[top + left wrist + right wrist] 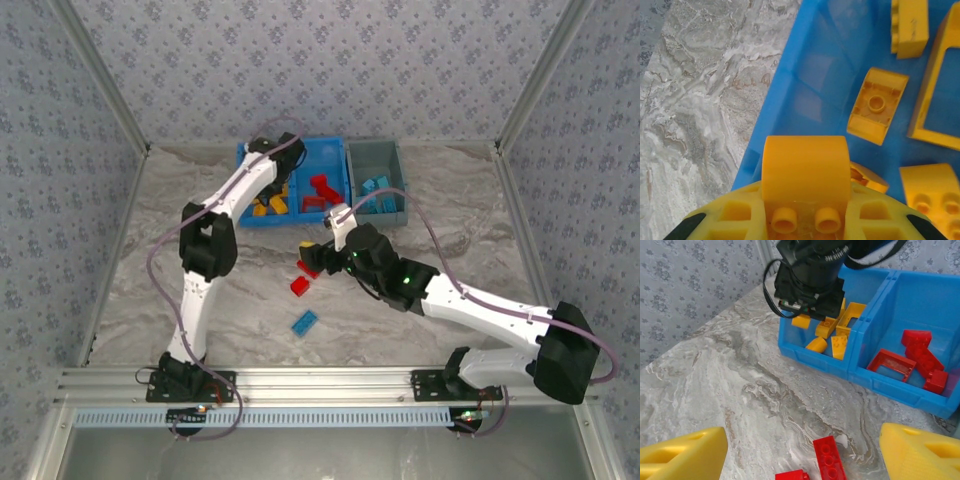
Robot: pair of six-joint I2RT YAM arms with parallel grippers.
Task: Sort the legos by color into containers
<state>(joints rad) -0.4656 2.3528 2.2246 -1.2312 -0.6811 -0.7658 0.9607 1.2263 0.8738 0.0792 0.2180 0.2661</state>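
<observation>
Hovering over the bin's [790, 85] yellows [875, 105] to match colour, left fingers [735, 212] pinched a yellow brick [805, 165] — right fingers [685, 455] spread above red bricks [829, 457].

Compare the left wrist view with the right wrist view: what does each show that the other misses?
Left wrist, not right wrist: the left gripper up close, shut on an orange-yellow brick, studs toward the camera, over the blue bin edge.

Right wrist, not left wrist: the right gripper open above two red bricks on the table, and red legos in the bin's other compartment.

Both: the table and the compartment of orange-yellow legos, open frame included.
</observation>
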